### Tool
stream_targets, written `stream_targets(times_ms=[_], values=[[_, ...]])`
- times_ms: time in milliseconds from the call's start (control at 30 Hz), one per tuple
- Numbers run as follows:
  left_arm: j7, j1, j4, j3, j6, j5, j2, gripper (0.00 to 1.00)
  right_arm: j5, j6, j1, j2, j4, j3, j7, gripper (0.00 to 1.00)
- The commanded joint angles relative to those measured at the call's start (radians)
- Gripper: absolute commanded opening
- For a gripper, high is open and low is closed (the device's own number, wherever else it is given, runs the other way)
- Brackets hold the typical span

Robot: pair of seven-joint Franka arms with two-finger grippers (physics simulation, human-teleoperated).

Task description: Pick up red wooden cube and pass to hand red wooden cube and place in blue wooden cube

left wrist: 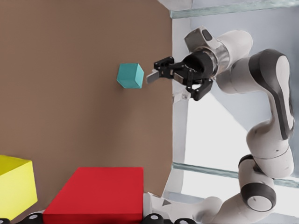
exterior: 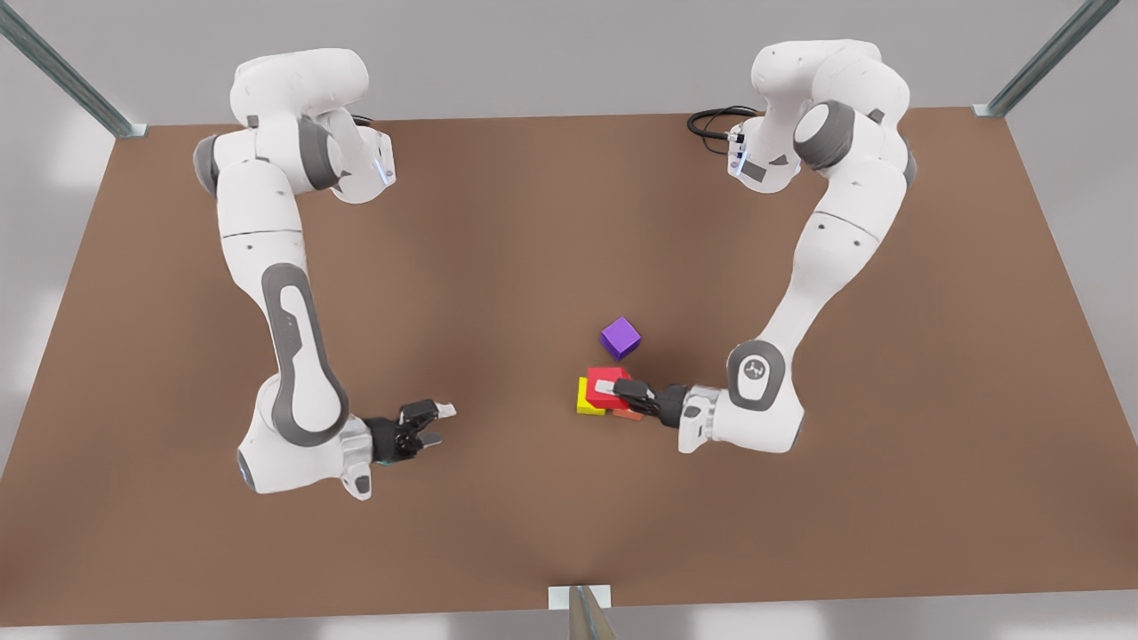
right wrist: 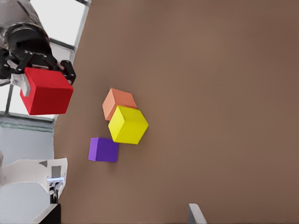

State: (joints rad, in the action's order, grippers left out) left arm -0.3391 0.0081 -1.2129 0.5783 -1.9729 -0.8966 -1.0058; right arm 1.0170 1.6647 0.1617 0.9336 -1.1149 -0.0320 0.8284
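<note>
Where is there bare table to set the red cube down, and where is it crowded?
Free: the bare table between the two arm bases, beyond the purple cube; also the strip between the open right gripper and the yellow cube. Crowded: around the left gripper, shut on the red wooden cube, with the yellow, purple and peach-orange cube close by.

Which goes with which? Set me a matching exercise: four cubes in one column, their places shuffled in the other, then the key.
Things:
1. red wooden cube
2. blue wooden cube
3. yellow cube
4. purple cube

Places:
a. on the table by itself, apart from the other cubes and both grippers
b. right beside the orange cube
c. clamped in the left gripper
d. on the table by the open right gripper

Pairs: 1-c, 2-d, 3-b, 4-a
</note>
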Motion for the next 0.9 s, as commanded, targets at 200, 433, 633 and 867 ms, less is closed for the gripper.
stream_targets(times_ms=[200,433,633,867], values=[[0.246,-0.066,0.032,0.046,-0.103,-0.147,-0.031,0.64,0.270,0.099,-0.001,0.050,-0.011,0.087,1.525,1.00],[0.224,-0.071,0.065,0.043,-0.106,-0.147,-0.065,0.64,0.321,0.043,-0.007,0.037,-0.071,0.123,1.525,1.00],[0.127,-0.069,0.064,0.043,-0.106,-0.142,-0.063,0.64,0.403,0.082,0.032,0.024,-0.105,0.142,1.512,1.00],[0.077,-0.071,0.064,0.043,-0.103,-0.140,-0.063,0.64,0.457,0.128,0.067,0.027,-0.099,0.142,1.445,1.00]])
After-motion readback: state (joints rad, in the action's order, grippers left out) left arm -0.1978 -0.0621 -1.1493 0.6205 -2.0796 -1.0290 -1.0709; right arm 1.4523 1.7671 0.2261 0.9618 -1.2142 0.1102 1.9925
